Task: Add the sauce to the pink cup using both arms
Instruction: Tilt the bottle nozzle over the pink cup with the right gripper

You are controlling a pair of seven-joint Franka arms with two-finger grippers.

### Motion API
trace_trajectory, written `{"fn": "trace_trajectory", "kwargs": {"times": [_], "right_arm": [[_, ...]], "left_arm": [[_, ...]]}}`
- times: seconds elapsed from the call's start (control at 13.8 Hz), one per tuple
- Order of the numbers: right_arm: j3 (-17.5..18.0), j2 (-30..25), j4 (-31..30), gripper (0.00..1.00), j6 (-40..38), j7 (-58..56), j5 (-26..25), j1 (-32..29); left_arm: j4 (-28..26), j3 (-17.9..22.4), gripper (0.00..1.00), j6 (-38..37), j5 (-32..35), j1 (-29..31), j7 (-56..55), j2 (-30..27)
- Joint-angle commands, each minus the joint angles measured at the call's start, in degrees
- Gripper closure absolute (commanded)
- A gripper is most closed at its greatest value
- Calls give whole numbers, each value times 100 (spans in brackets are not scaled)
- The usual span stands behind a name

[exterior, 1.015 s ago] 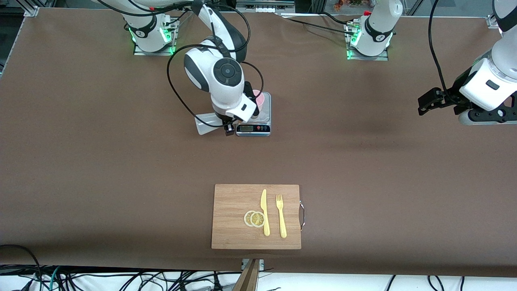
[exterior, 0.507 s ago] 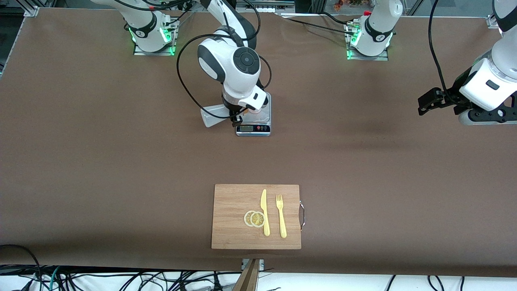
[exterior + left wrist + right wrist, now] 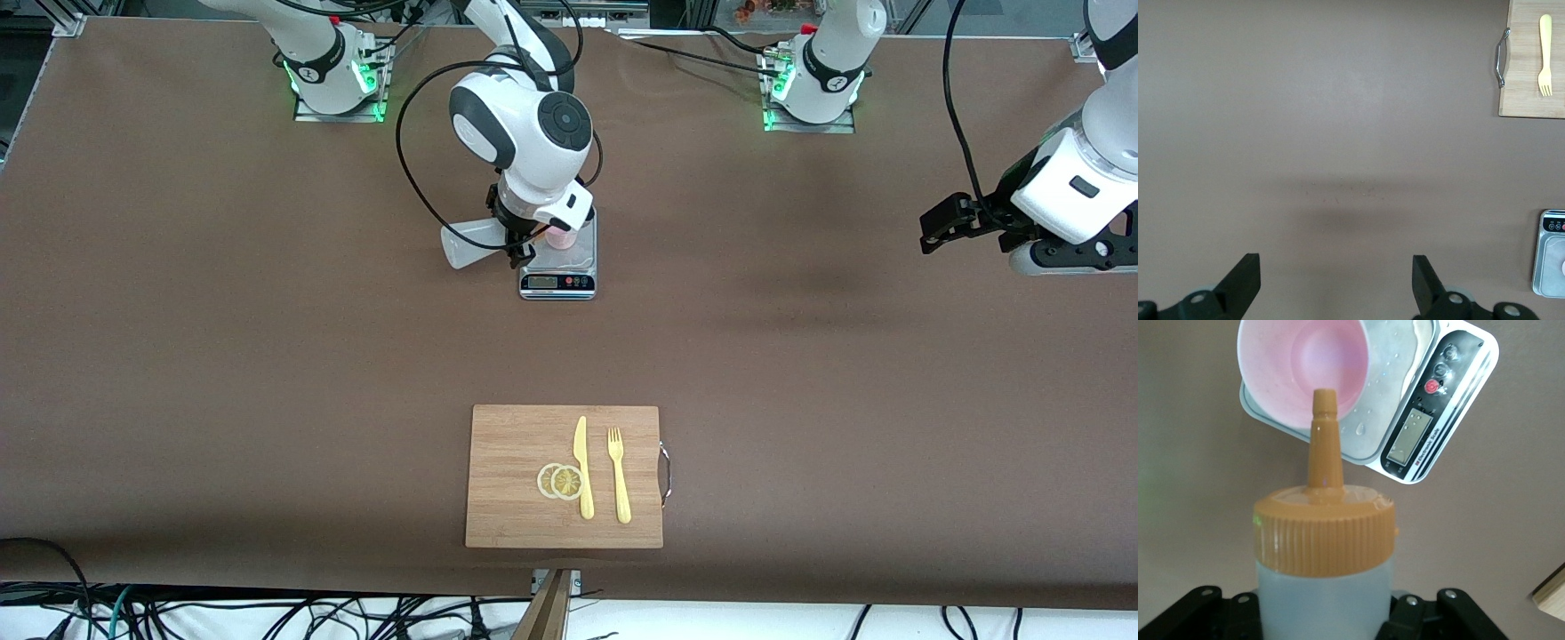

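The pink cup [image 3: 560,237] [image 3: 1305,367] stands on a small kitchen scale [image 3: 569,283] [image 3: 1431,433], partly hidden in the front view by the right arm's wrist. My right gripper [image 3: 516,253] [image 3: 1325,623] is shut on the sauce bottle [image 3: 469,244] [image 3: 1325,587], which is tipped on its side. Its base points toward the right arm's end of the table. In the right wrist view its orange nozzle [image 3: 1323,440] points at the cup's open mouth, and no sauce shows in the cup. My left gripper [image 3: 933,227] [image 3: 1337,283] waits open over bare table at the left arm's end.
A wooden cutting board [image 3: 516,444] [image 3: 1525,80] lies near the front camera, holding a yellow knife [image 3: 582,467], a yellow fork [image 3: 619,476] [image 3: 1545,47] and two lemon slices [image 3: 560,481]. Brown table stretches between it and the scale.
My right arm has swung the tipped bottle in toward the cup and scale, and its wrist now covers part of the cup. The left arm has not moved.
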Motion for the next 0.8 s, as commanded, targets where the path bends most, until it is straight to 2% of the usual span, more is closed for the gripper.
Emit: {"fn": "trace_trajectory", "kwargs": {"times": [0.0, 0.36, 0.72], "right_arm": [[-57, 47, 95, 100, -164, 81, -152, 98], [-57, 153, 104, 100, -243, 335, -424, 168], [-57, 179, 104, 100, -260, 397, -442, 195]], "left_arm": [[164, -26, 0, -56, -34, 29, 13, 80], [164, -26, 0, -56, -34, 29, 13, 80], [164, -26, 0, -56, -34, 29, 13, 89]]}}
